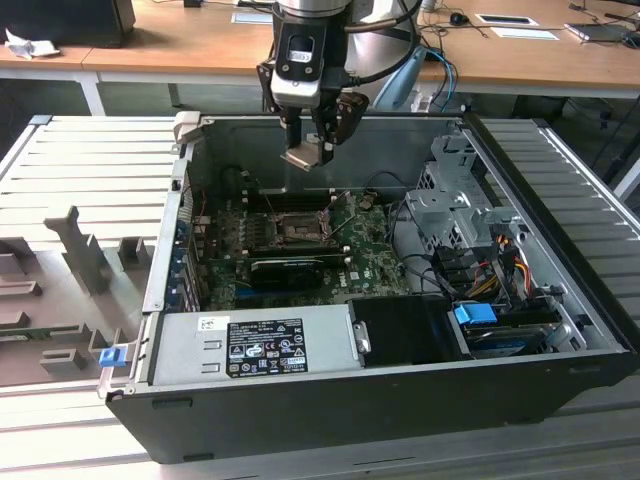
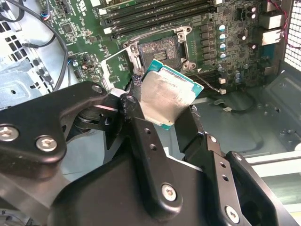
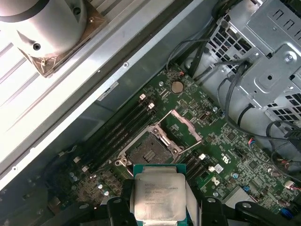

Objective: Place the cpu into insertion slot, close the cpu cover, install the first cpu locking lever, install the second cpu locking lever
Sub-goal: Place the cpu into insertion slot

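Closest to us, in the second wrist view, two black fingers (image 2: pixel 141 136) of the gripper (image 2: pixel 162 112) pinch the cpu (image 2: pixel 167 94) by opposite edges. Its pale silver face is turned up toward us and its green rim shows. We see the same grip in the first wrist view, where the gripper (image 3: pixel 162 211) clasps the cpu (image 3: pixel 157 195) on both sides. In the exterior view the gripper (image 1: pixel 308 150) hangs over the far part of the open computer case (image 1: pixel 400 395). The cpu (image 1: pixel 303 157) sits tilted between its tips, well above the board and touching nothing else.

Below it, on the green motherboard (image 1: pixel 365 255), lies the insertion slot (image 1: pixel 297 229). We find the insertion slot (image 2: pixel 160 49) with its dark centre bare in the second wrist view, and the insertion slot (image 3: pixel 148 150) bare again in the first wrist view. The cpu cover (image 3: pixel 188 125) stands swung open at one side of it.

Just on the near side of the slot, a long black finned card (image 1: pixel 285 268) crosses the board. A grey power supply (image 1: pixel 260 345) lies along the near wall of the case. Toward the exterior view's right stands a metal drive cage (image 1: pixel 450 205) with bundled cables (image 1: pixel 500 255). We see the case resting on a grey ribbed surface (image 1: pixel 90 170), with a wooden desk (image 1: pixel 180 45) along the far side.
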`<act>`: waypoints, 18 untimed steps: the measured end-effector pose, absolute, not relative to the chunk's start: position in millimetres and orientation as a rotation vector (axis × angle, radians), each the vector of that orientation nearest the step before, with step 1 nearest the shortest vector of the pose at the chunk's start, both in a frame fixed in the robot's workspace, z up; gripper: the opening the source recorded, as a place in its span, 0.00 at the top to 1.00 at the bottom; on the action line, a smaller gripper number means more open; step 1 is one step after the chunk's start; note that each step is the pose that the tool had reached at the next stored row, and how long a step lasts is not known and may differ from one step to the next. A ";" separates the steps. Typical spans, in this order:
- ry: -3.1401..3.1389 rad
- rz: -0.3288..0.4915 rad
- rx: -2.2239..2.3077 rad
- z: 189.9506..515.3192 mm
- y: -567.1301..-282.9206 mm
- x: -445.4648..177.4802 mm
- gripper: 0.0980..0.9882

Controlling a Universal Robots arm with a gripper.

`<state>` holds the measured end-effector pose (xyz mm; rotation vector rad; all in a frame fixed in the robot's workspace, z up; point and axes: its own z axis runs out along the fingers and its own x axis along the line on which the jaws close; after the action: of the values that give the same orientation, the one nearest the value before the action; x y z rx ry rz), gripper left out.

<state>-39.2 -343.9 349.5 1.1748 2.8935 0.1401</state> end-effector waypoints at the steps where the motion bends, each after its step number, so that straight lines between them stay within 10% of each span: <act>1: 2.892 0.140 1.178 349.3 -343.9 -39.2 0.52; 18: 2.877 0.140 1.212 345.7 -343.9 -39.2 0.52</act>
<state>-39.2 -343.9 345.7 1.2122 2.8771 0.1395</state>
